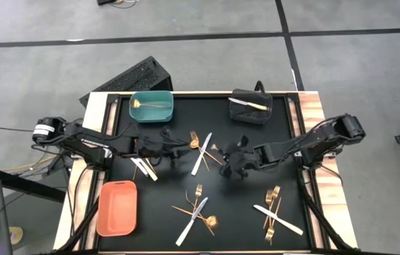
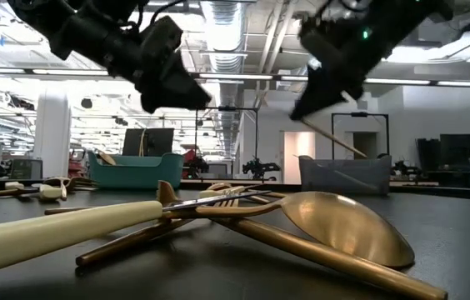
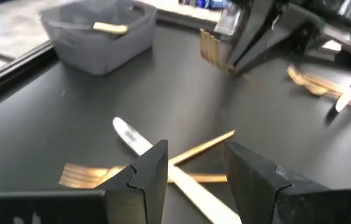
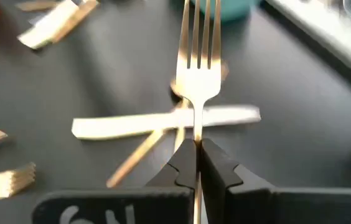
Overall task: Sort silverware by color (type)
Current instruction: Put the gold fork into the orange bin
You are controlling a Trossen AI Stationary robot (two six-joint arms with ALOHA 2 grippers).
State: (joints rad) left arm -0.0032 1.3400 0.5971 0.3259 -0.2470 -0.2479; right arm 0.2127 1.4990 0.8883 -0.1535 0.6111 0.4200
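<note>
The right tool [image 4: 195, 163] is pressed together on the handle of a slim gold metal fork [image 4: 198, 59], which runs straight out from the fingertips with its tines pointing away from the wrist; its long axis lines up with the tool's own reach. It hangs above the middle of the black bench [image 1: 164, 212], over a crossed white-handled knife [image 4: 163, 122] and gold pieces. Judging by colour, the fork belongs with the gold spoon lying in the teal plastic bin [image 1: 152, 106] at the far left of the bench, so the carry runs leftward and away across the bench. The left tool [image 3: 195, 167] is nearer that bin; its fingers are spread, empty, low over the same white-handled knife [image 3: 139, 144] crossing a gold fork [image 3: 88, 175]. A dark grey bin [image 1: 251, 106] and an orange tray [image 1: 117, 207] also sit on the bench.
</note>
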